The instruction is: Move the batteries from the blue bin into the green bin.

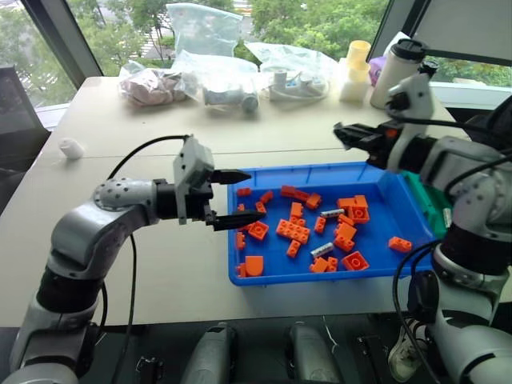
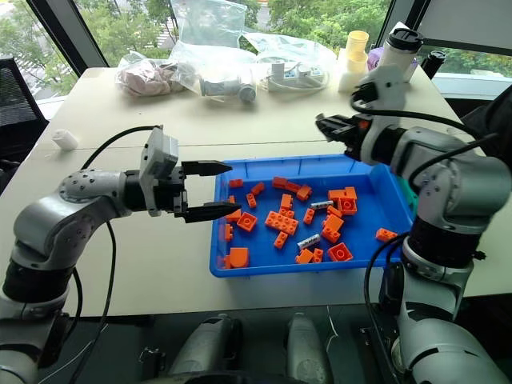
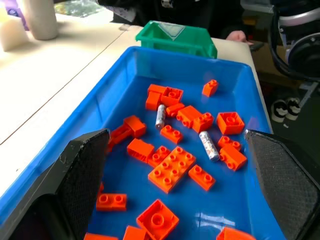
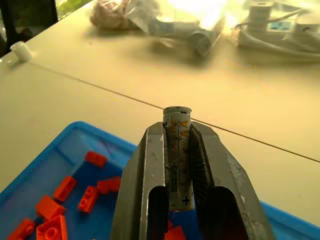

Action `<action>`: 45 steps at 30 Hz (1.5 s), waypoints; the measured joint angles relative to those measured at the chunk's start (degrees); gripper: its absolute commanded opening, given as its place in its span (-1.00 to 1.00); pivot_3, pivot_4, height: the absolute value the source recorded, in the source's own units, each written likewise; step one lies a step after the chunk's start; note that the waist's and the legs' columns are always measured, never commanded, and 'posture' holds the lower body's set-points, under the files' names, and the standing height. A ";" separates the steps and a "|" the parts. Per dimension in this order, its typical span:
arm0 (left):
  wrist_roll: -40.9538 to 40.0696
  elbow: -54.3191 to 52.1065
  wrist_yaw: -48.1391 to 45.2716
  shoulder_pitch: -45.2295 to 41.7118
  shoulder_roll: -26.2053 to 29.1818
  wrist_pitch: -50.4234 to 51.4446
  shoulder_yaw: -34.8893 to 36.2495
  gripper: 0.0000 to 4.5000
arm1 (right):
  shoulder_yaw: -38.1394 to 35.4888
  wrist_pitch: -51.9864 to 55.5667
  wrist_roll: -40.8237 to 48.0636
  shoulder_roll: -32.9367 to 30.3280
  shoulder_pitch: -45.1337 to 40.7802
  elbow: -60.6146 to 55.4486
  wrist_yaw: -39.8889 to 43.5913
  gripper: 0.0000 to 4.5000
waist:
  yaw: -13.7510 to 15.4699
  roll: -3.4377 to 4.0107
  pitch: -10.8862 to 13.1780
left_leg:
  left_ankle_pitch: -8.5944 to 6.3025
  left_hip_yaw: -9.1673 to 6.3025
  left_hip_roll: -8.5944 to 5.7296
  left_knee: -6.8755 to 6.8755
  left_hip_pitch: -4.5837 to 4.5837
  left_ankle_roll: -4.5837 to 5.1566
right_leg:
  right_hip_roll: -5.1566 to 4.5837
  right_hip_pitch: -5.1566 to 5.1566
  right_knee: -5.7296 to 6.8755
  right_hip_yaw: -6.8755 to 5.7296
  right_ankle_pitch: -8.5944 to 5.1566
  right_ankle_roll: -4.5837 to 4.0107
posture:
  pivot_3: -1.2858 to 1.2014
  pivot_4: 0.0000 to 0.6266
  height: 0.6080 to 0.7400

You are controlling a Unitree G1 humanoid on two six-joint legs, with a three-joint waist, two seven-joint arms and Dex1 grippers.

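Daylight enters through the windows (image 1: 304,20) behind the table (image 1: 120,160), lighting the scene brightly and evenly. The pale tabletop shows broad glare at its far end; in the right wrist view the bagged items (image 4: 200,25) there are washed out and out of focus. The blue bin (image 3: 120,90) carries small specular highlights on its floor. Shadows under the orange bricks (image 1: 293,230) are soft and short. The head views are sharp, with slight bowing at the edges.

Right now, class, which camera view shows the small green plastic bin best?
The left wrist view: the small green plastic bin stands whole beyond the blue tray's far wall. Both eye views show a green sliver at the tray's right edge, behind the right arm.
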 measured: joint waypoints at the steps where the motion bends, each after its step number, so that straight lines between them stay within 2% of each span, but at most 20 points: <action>1: 0.32 0.96 -0.94 -1.49 -0.73 -0.54 -0.78 1.00 | -2.18 -0.23 -0.19 -2.98 1.57 -0.43 -0.71 -0.98 | -0.06 0.00 0.00 | -0.02 0.03 0.00 0.00 0.00 0.03 | 0.00 0.00 0.00 0.01 0.00 0.00 | 0.03 -0.52 1.00; 4: 1.69 4.84 -3.31 -4.31 -2.52 -2.84 -2.31 1.00 | -6.19 -1.64 -2.16 -11.50 10.03 0.49 -2.41 -0.98 | 0.19 0.01 -0.01 | -0.02 0.11 0.01 -0.01 0.01 0.06 | 0.01 0.00 -0.02 0.04 0.00 0.00 | 0.03 -0.52 1.00; 6: 3.17 7.58 -4.34 -5.77 -4.28 -4.61 -3.41 1.00 | -6.63 -4.38 -3.60 -14.46 14.67 2.93 -3.64 -0.98 | -0.30 0.01 -0.01 | -0.01 0.16 0.04 0.00 0.03 0.07 | 0.02 0.00 0.03 0.08 0.00 0.00 | 0.03 -0.52 1.00; 13: 7.05 12.70 -6.64 -8.69 -7.31 -8.68 -6.13 1.00 | -6.74 -11.15 -4.97 -14.45 17.08 11.46 -7.96 -0.98 | -1.07 0.13 -0.07 | 0.00 0.31 0.21 -0.01 0.16 0.09 | 0.23 0.00 0.08 0.27 0.00 0.01 | 0.03 -0.52 1.00; 20: 9.21 13.94 -7.35 -8.76 -7.21 -9.97 -6.08 1.00 | -0.42 -18.53 -6.36 -14.00 15.99 20.80 -11.70 -0.98 | -0.56 0.12 -0.06 | 0.00 0.31 0.18 0.03 0.11 0.08 | 0.20 0.00 0.06 0.27 0.00 0.01 | 0.03 -0.52 1.00; 21: 9.26 13.93 -7.33 -8.76 -7.21 -9.98 -6.08 1.00 | 0.48 -19.68 -6.84 -14.00 15.93 21.84 -12.21 -0.51 | -0.53 0.12 -0.06 | 0.01 0.31 0.18 0.03 0.11 0.08 | 0.20 0.00 0.06 0.27 0.00 0.01 | 0.03 -0.52 1.00; 22: 9.32 13.92 -7.29 -8.75 -7.20 -9.98 -6.06 1.00 | 0.92 -20.74 -6.91 -14.00 15.84 22.76 -12.59 -0.36 | -0.52 0.12 -0.06 | 0.01 0.31 0.18 0.03 0.10 0.08 | 0.19 0.00 0.05 0.27 0.00 0.01 | 0.03 -0.52 1.00; 27: 9.68 13.51 -7.10 -8.45 -6.78 -9.93 -5.91 1.00 | 1.37 -23.02 -6.78 -14.00 14.52 24.34 -13.90 0.81 | -0.62 0.12 -0.06 | 0.01 0.29 0.19 0.02 0.10 0.07 | 0.21 0.00 0.05 0.27 0.00 0.01 | 0.03 -0.52 1.00; 28: 9.71 13.42 -7.10 -8.35 -6.72 -9.88 -5.91 1.00 | 1.38 -23.25 -6.72 -14.01 14.28 24.33 -13.95 0.98 | -0.62 0.12 -0.06 | 0.01 0.29 0.19 0.02 0.10 0.07 | 0.21 0.00 0.05 0.27 0.00 0.01 | 0.03 -0.52 1.00; 32: 9.73 12.85 -7.48 -7.68 -4.56 -9.68 -5.62 1.00 | 1.89 -26.05 -5.57 -14.81 15.04 22.97 -10.99 0.98 | -0.69 0.12 -0.06 | 0.01 0.29 0.20 0.01 0.11 0.08 | 0.22 -0.01 0.05 0.27 0.00 0.01 | 0.03 -0.52 1.00; 35: 9.72 11.90 -8.66 -6.54 -2.16 -8.85 -5.24 1.00 | 2.50 -28.66 -2.02 -17.74 17.93 18.25 -3.38 0.98 | -0.68 0.13 -0.06 | 0.00 0.28 0.21 0.01 0.10 0.08 | 0.24 -0.02 0.05 0.26 0.00 0.01 | 0.03 -0.52 1.00; 38: 9.71 9.89 -11.64 -5.12 2.39 -8.15 -5.07 1.00 | 3.53 -30.44 3.59 -22.41 24.37 9.51 8.10 0.98 | -0.65 0.11 -0.05 | 0.00 0.24 0.22 0.02 0.10 0.09 | 0.26 0.02 0.03 0.25 0.00 0.02 | 0.03 -0.52 1.00; 40: 10.00 8.63 -14.09 -4.05 5.81 -7.75 -5.23 1.00 | 5.58 -31.47 6.32 -25.00 28.54 5.05 14.52 0.98 | -0.65 0.10 -0.04 | 0.00 0.24 0.22 0.05 0.11 0.09 | 0.26 0.07 0.02 0.25 0.00 0.02 | 0.03 -0.52 1.00; 45: 10.02 6.64 -15.70 -3.87 7.55 -7.44 -5.17 1.00 | 14.89 -36.25 7.03 -27.44 29.37 0.05 22.34 0.98 | -0.61 0.07 -0.03 | -0.01 0.19 0.21 0.10 0.13 0.10 | 0.25 0.12 0.03 0.21 -0.01 0.01 | 0.03 -0.52 1.00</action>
